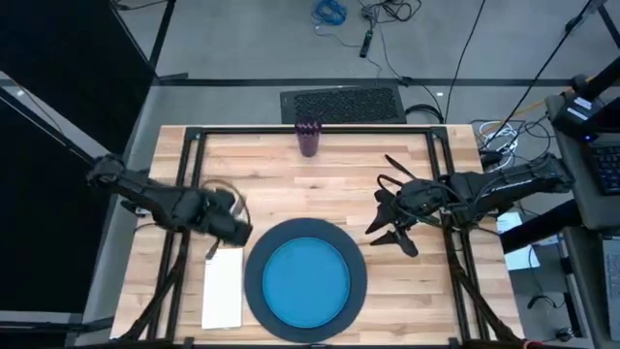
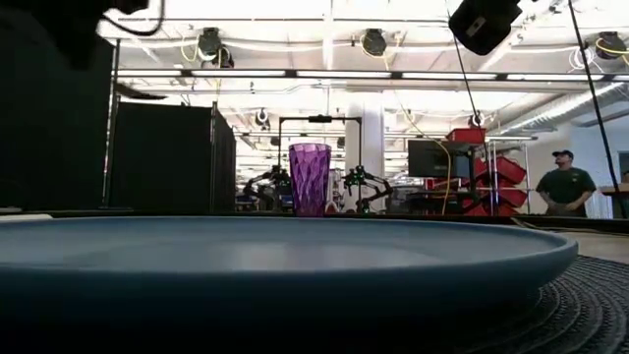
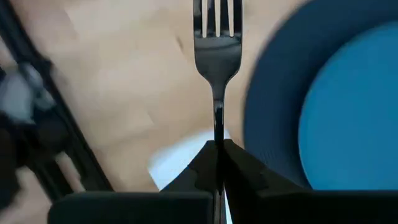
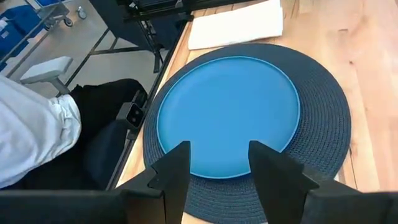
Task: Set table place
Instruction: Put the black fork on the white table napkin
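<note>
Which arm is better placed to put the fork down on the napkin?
The left. Its gripper is shut on the fork, just past the far end of the white napkin. The right gripper is open and empty, on the far side of the blue plate.

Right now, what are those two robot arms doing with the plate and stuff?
They are setting a place at the table. The left gripper is shut on a fork, holding it near the white napkin beside the dark round charger. A blue plate already sits on the charger. The right gripper is open and empty, on the plate's other side. A purple cup stands at the table's far edge.
</note>
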Controlling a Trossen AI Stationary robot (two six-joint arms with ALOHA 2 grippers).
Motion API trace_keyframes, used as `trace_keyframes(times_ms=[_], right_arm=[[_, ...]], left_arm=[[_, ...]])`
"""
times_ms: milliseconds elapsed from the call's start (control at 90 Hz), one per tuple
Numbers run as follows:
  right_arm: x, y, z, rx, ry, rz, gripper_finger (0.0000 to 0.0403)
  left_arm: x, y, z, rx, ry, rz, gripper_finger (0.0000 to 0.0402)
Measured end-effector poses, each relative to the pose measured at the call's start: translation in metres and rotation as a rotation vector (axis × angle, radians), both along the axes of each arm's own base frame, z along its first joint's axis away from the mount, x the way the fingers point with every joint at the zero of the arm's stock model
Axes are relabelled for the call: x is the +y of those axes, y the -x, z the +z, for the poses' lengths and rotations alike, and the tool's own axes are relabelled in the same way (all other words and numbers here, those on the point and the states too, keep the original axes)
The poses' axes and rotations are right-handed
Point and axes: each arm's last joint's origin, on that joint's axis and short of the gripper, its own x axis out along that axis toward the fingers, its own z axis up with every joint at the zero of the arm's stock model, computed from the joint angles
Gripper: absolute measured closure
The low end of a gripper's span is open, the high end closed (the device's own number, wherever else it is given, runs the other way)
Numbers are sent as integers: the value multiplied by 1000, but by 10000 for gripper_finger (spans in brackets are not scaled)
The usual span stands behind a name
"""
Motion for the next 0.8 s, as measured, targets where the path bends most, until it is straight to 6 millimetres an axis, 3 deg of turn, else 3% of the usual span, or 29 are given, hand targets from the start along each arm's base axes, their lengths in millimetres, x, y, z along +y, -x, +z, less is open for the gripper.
trace_keyframes(times_ms=[433,800], right_arm=[[0,1,-1,24,-12,-15,255],[2,1,-4,47,-32,-61,255]], left_arm=[[-75,27,-28,-74,-28,123,401],[-110,3,-70,-64,-47,108,401]])
